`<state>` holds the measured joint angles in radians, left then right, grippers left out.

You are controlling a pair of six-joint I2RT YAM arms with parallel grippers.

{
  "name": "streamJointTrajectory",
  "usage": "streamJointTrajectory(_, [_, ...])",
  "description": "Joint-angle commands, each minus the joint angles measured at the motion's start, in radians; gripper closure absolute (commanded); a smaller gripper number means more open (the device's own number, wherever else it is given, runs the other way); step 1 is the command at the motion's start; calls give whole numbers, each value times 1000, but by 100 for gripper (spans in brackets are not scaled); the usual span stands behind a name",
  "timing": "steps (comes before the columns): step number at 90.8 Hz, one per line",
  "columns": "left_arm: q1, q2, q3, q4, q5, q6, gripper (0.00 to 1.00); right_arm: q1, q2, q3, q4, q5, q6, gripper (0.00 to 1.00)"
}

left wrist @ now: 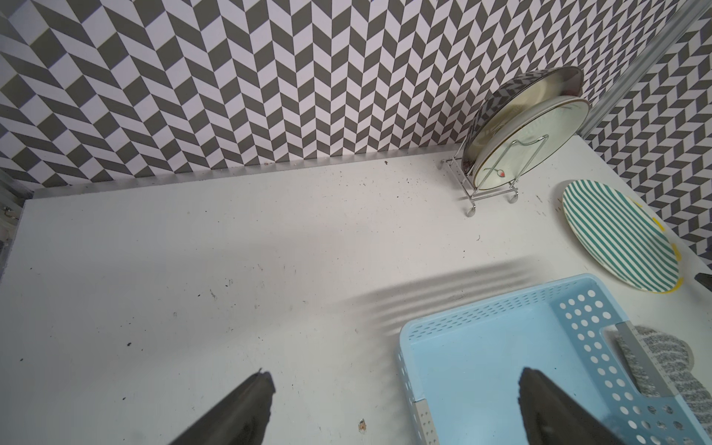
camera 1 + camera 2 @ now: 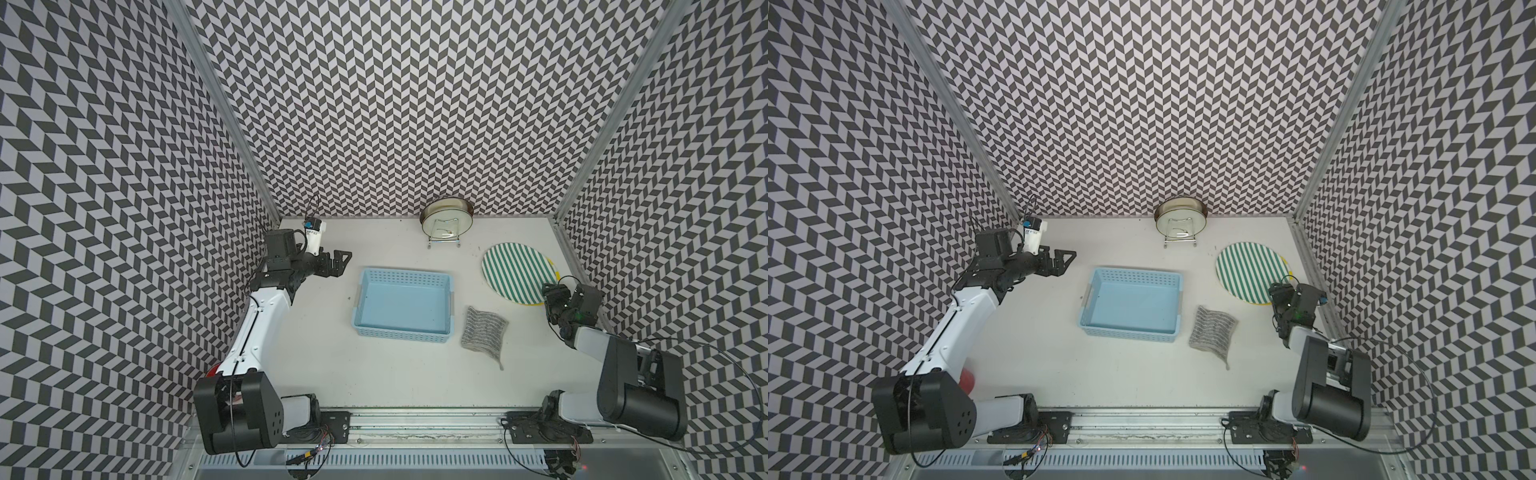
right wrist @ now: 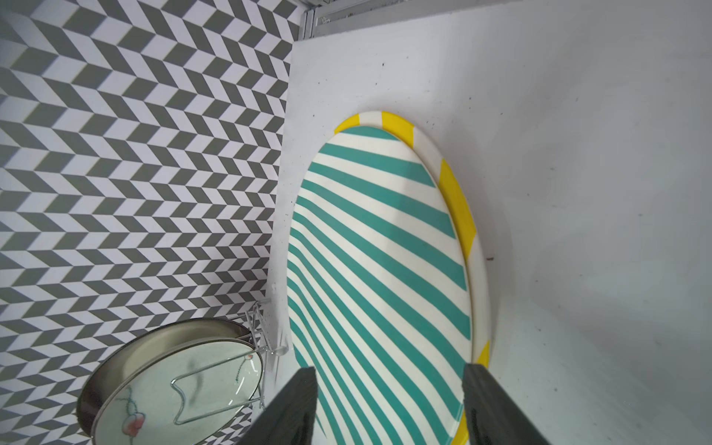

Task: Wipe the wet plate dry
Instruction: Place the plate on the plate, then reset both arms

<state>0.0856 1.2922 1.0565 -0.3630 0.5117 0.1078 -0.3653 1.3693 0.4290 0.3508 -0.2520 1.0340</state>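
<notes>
A green-and-white striped plate (image 2: 517, 270) (image 2: 1250, 270) (image 3: 381, 250) lies flat at the back right, stacked on a yellow-striped plate (image 3: 458, 208) whose rim shows on its right side. A grey striped cloth (image 2: 484, 328) (image 2: 1214, 328) lies loose on the table in front of the plates, held by nothing. My right gripper (image 2: 552, 293) (image 3: 390, 368) hovers at the near edge of the striped plate, open, with nothing between its fingers. My left gripper (image 2: 340, 262) (image 1: 397, 373) hangs wide open at the back left, far from plate and cloth.
A light blue perforated basket (image 2: 405, 276) (image 1: 481, 304) stands in the middle of the table. A wire rack (image 2: 445, 222) (image 3: 173, 381) holding upright plates stands against the back wall. A red object (image 2: 967, 380) shows under the left arm.
</notes>
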Motion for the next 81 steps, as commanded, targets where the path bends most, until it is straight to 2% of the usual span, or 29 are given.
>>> streamJointTrajectory(1, [6,-11,-19,35,-12,7,0,-20,-46,3,-29,-23,-46,33])
streamJointTrajectory(20, [6,-14,-110,143,-99,-6,0,-25,-124,45,-81,-82,-160,27])
streamJointTrajectory(28, [6,-9,-173,239,-165,-15,0,16,-157,89,-75,-76,-246,23])
streamJointTrajectory(42, [6,-26,-353,530,-204,-16,0,183,-178,206,-145,56,-459,20])
streamJointTrajectory(57, [6,-47,-575,948,-269,-45,0,365,-213,232,-99,217,-573,18])
streamJointTrajectory(81, [6,68,-775,1339,-369,-73,0,423,-218,180,10,365,-629,16])
